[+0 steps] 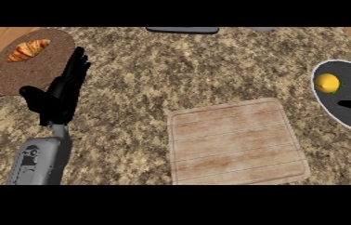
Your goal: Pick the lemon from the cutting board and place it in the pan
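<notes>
Resting at the left, the left hand (60,95) is open and holds nothing. Far to its right, the lemon (328,82) sits in the pan (321,101). Job looks done; no next move needed.

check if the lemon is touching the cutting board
Apart. The head view shows the lemon lying in the pan, with bare counter between it and the cutting board.

single head view, steeply down onto counter (205,66); left forearm (37,161) enters from lower edge.
</notes>
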You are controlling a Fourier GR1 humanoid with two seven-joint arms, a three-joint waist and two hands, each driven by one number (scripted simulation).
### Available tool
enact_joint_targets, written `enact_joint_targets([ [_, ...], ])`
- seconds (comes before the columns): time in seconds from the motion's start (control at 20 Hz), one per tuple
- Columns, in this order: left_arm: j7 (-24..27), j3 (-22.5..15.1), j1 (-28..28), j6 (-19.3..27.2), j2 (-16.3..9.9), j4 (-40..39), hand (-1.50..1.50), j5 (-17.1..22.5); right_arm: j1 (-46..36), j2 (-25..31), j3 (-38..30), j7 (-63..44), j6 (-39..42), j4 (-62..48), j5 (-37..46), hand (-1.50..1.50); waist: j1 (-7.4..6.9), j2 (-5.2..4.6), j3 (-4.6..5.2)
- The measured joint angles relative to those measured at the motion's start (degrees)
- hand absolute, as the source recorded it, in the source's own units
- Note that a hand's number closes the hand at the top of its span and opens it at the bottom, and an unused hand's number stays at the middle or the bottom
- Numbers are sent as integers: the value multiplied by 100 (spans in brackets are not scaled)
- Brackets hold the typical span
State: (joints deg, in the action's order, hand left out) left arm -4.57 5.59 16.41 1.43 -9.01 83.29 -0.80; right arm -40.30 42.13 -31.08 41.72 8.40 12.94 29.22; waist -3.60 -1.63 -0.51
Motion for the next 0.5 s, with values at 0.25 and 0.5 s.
enact_joint_targets([
  [0.25, 131, 76, -105, 7, -20, -81, 0, 10, 128, 385, -473, 374, 907, -278, -503, -150, 117, 32, 8],
  [0.5, 96, 124, -267, -30, -71, 45, 0, 54, 593, 862, -642, 409, 1712, -392, -763, -150, 226, 83, 10],
])
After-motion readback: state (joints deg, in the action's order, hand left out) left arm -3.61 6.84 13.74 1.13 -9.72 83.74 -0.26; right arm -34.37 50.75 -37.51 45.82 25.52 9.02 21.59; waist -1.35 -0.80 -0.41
